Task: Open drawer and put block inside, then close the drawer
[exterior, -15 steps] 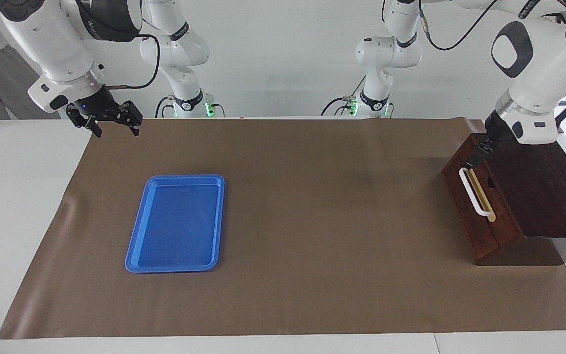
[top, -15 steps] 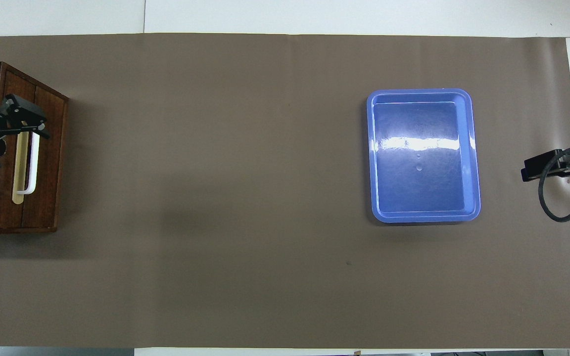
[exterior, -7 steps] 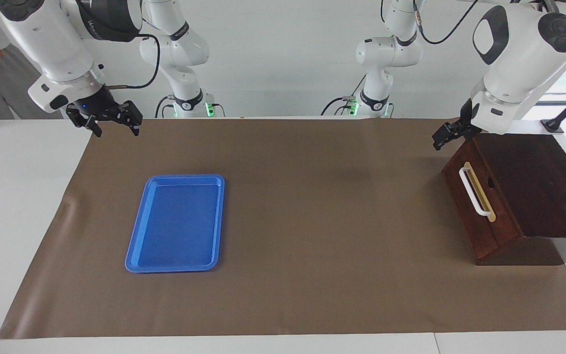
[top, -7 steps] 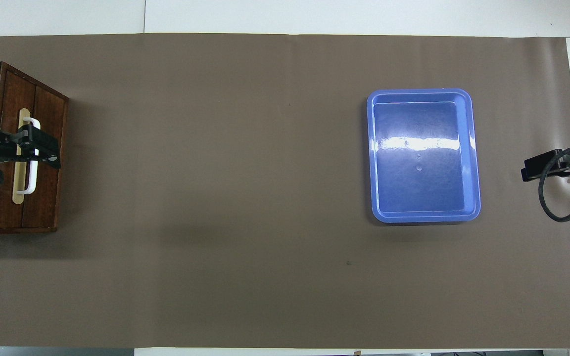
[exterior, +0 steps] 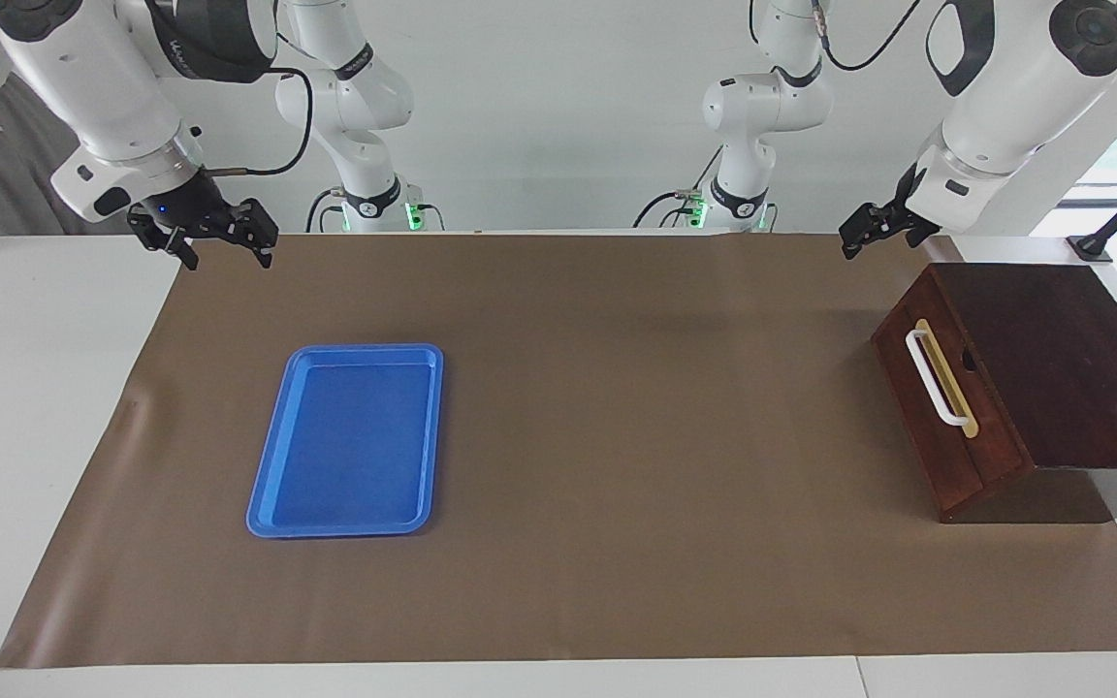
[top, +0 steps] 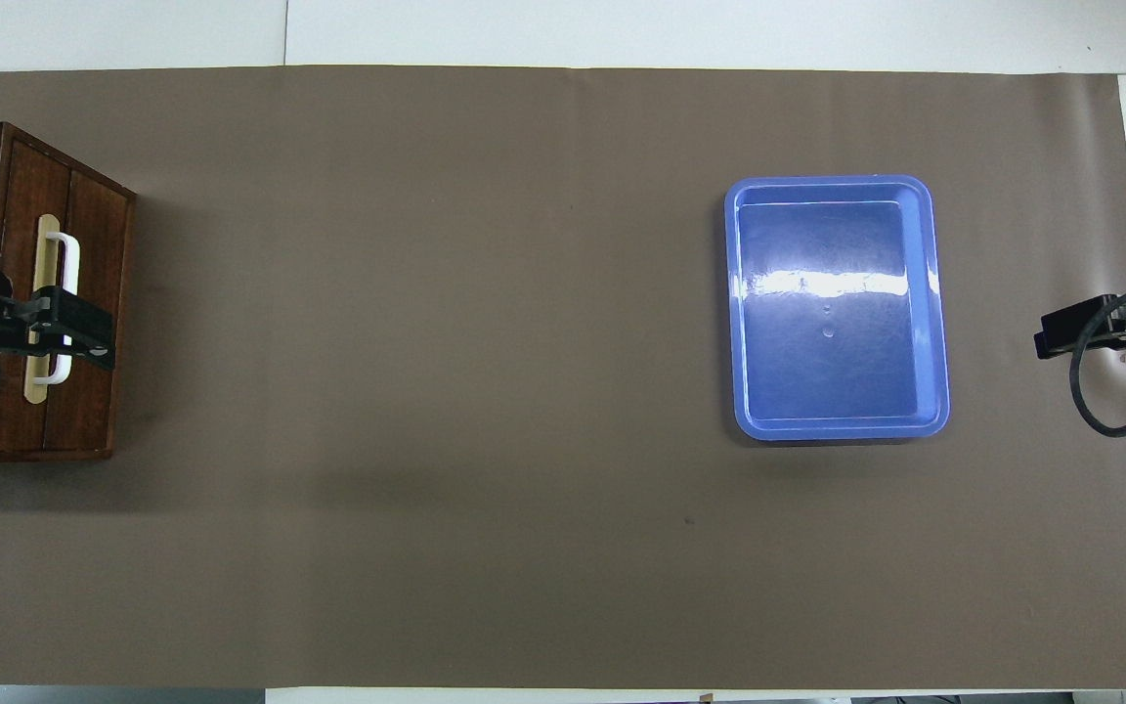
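While both arms hang raised above the bench, the left claw is up in the air above the front of the drawer cabinet, clear of it and touching nothing; its fingers stand spread apart with nothing between them. From overhead the same claw overlaps the drawer front (though high above it, as the facing view shows it well off the wood). The right claw hangs over the mat's edge at the right arm's end of the bench, beside the blue tray, its fingers likewise wide apart and holding nothing.

The drawer is shut, its dark reddish-brown front flush in the cabinet, which sits at the left arm's end of the mat. A white bar handle lies across the front on a pale yellow strip, untouched. The cabinet's flat dark top shows bare wood.

Well apart from the drawer, toward the right arm's end, the blue tray lies flat on the mat, its long side running away from the robots, with only a glare of light on its floor.

The yellow block cannot be seen in either view.
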